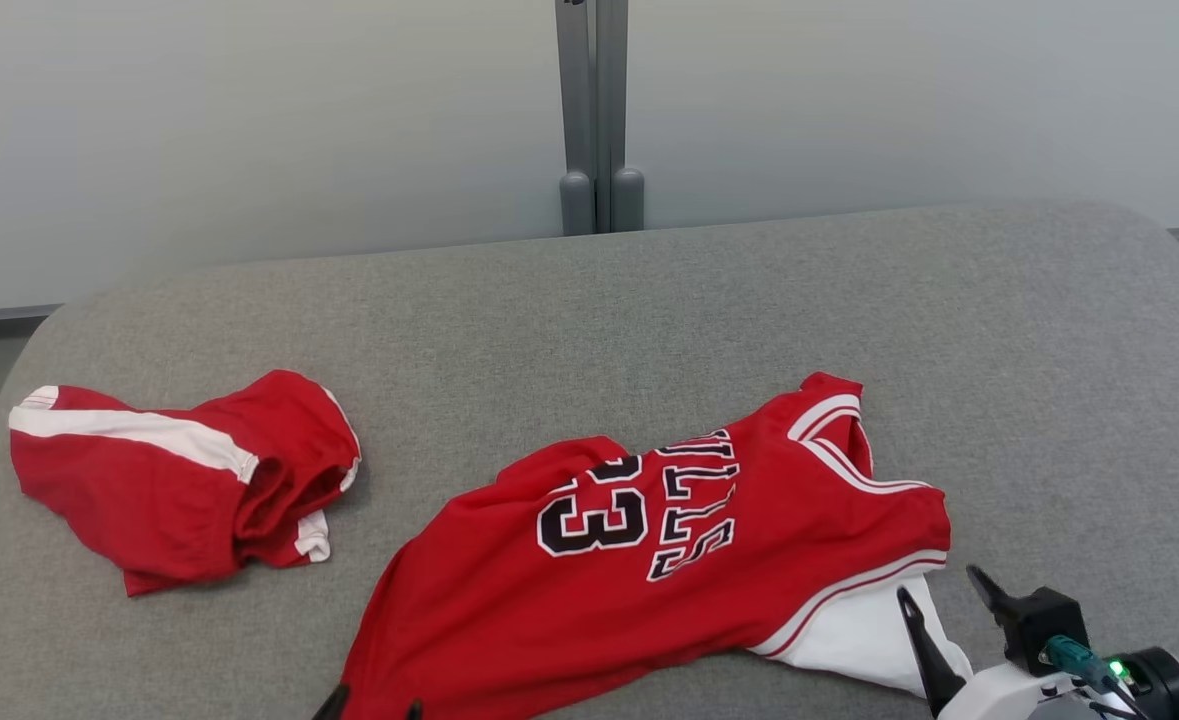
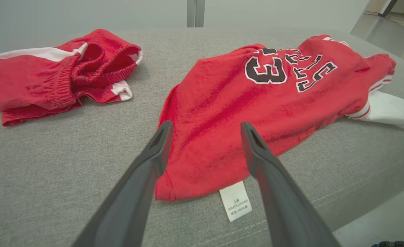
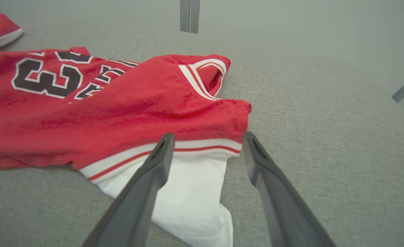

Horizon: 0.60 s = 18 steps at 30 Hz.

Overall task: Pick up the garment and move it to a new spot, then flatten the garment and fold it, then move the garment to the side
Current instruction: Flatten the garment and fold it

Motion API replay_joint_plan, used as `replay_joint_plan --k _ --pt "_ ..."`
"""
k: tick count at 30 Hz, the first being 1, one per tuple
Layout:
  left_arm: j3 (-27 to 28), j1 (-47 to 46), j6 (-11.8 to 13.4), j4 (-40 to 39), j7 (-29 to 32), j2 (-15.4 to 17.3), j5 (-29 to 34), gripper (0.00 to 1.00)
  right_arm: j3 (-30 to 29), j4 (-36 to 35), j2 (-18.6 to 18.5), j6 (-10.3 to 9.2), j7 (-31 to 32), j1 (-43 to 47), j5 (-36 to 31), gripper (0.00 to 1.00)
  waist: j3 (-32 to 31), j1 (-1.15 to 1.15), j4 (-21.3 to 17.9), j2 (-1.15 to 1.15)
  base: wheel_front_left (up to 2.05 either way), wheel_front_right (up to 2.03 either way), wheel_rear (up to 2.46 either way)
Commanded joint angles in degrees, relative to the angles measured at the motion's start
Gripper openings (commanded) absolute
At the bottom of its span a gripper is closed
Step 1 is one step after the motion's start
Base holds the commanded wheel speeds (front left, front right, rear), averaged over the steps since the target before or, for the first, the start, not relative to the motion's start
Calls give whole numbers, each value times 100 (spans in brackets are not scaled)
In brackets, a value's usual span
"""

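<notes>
A red jersey (image 1: pixel 649 560) with the number 23 lies crumpled on the grey table (image 1: pixel 649 300), a white sleeve (image 1: pixel 864 635) sticking out at its lower right. My left gripper (image 2: pixel 205 128) hangs open over the jersey's bottom hem, near a white care label (image 2: pixel 235 200); its fingertips (image 1: pixel 334 700) peek in at the head view's bottom edge. My right gripper (image 3: pixel 207 139) is open above the white sleeve (image 3: pixel 191 192) and the striped trim; in the head view the right gripper (image 1: pixel 944 590) sits at the lower right.
Red shorts (image 1: pixel 179 480) with white stripes lie bunched on the table's left part. A grey post (image 1: pixel 599 110) stands behind the table's far edge. The table's front edge (image 2: pixel 359 202) runs close in front of the label.
</notes>
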Motion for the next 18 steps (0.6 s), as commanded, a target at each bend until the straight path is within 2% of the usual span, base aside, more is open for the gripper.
replay_joint_plan --k 1,4,8,18 --pt "-115 73 10 -67 181 127 -127 100 84 -12 -121 -9 408 161 28 100 26 0 -20 0 0 0 0" --pt "-245 47 10 -84 416 263 -286 100 139 -165 -331 -9 1256 311 179 100 115 0 -33 0 0 0 0" --pt "-359 -86 10 22 517 221 -431 100 184 -379 -469 -8 1871 526 342 100 206 0 -37 0 0 0 0" --pt "-399 -322 12 462 436 272 -493 100 122 -719 -454 -8 2201 475 415 100 453 0 -112 0 0 0 0"
